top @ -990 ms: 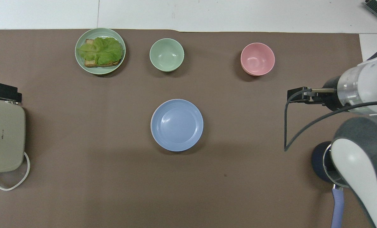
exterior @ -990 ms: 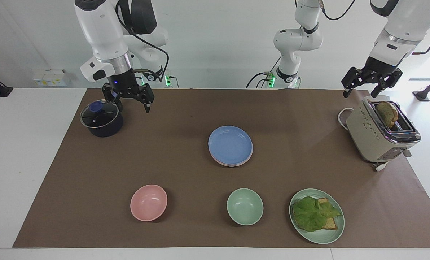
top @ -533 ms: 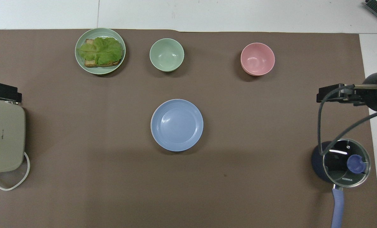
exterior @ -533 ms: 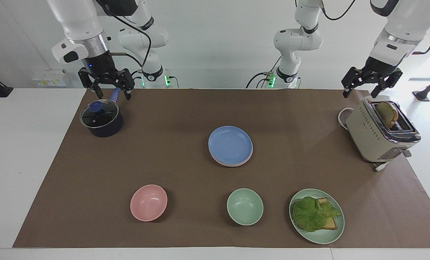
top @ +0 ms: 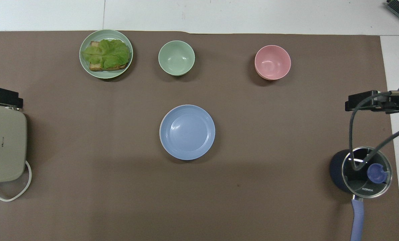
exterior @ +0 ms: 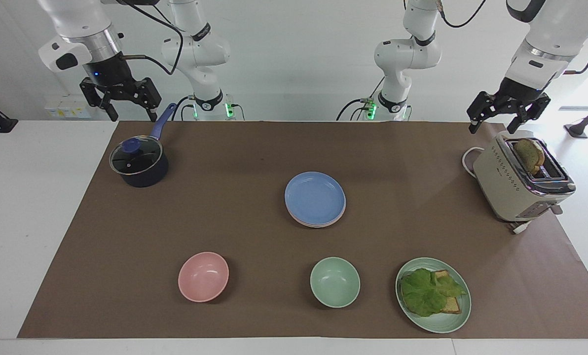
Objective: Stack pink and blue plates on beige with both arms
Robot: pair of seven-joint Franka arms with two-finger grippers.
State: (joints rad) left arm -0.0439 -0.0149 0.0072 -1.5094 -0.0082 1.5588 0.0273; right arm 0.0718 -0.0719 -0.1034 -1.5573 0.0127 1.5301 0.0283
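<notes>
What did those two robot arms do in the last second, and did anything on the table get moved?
The right gripper, open and empty, rose from over the lidded pot and drew back toward the right arm's end of the table. Nothing was taken hold of or let go. The left gripper stayed open above the toaster, and the blue plate stayed on top of its stack.

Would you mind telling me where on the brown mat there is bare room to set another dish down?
Broad bare patches lie between the plate stack and the pot, and between the stack and the toaster. The strip nearest the robots is bare too. It is crowded farthest from the robots, where the pink bowl, green bowl and lettuce plate sit in a row.
</notes>
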